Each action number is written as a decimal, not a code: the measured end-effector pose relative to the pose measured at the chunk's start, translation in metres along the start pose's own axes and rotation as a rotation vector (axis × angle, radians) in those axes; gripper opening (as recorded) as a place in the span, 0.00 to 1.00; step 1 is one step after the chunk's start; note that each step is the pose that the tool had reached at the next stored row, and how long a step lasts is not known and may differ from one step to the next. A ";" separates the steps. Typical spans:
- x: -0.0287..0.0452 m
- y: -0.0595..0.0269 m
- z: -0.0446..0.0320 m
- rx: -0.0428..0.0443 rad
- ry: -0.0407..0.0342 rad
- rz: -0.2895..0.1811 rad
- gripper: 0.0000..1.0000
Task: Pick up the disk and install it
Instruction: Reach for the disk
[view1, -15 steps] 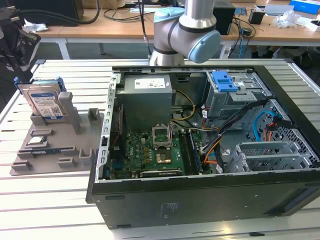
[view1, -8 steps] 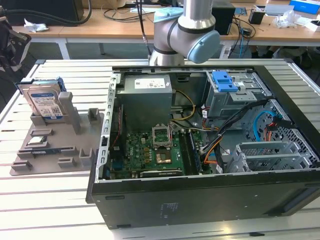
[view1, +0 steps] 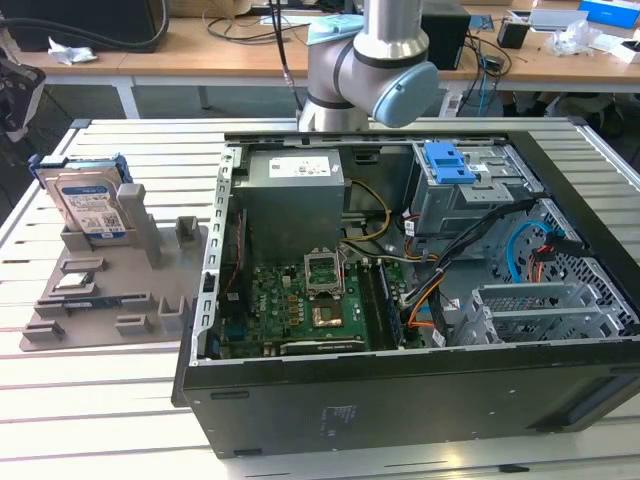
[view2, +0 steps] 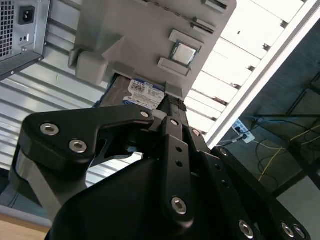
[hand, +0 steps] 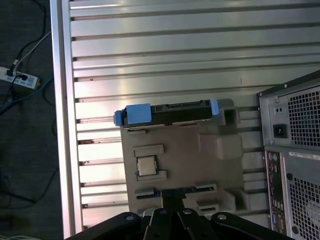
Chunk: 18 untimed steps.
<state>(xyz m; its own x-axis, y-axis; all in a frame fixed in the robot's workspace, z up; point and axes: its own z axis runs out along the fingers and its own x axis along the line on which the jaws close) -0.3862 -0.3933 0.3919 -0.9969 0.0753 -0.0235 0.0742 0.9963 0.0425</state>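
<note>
disk (view1: 90, 205) upright in grey tray (view1: 150, 300) | gripper (hand: 173, 194) near tray, empty, fully shut | we should align square to disk

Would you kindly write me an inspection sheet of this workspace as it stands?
Surface: slatted metal table.
Job's things: the disk stands on edge in a grey tray; an open computer case sits beside it, with a blue bracket on its drive cage.
Clutter: a processor chip on the tray.
Grippers: the gripper is over the tray, apart from the disk.
Cables: orange, blue and black leads in the case; a power strip on the floor.
Surroundings: desks behind the robot arm.
</note>
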 end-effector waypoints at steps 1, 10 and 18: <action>0.0030 0.0015 0.0004 0.0016 -0.0002 0.000 0.11; 0.0141 0.0229 0.0034 0.0520 -0.0038 -0.002 0.11; 0.0144 0.0266 0.0039 0.0518 -0.0039 -0.002 0.11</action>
<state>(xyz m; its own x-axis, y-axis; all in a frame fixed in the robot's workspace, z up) -0.3985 -0.3655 0.3889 -0.9969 0.0736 -0.0274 0.0739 0.9972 -0.0094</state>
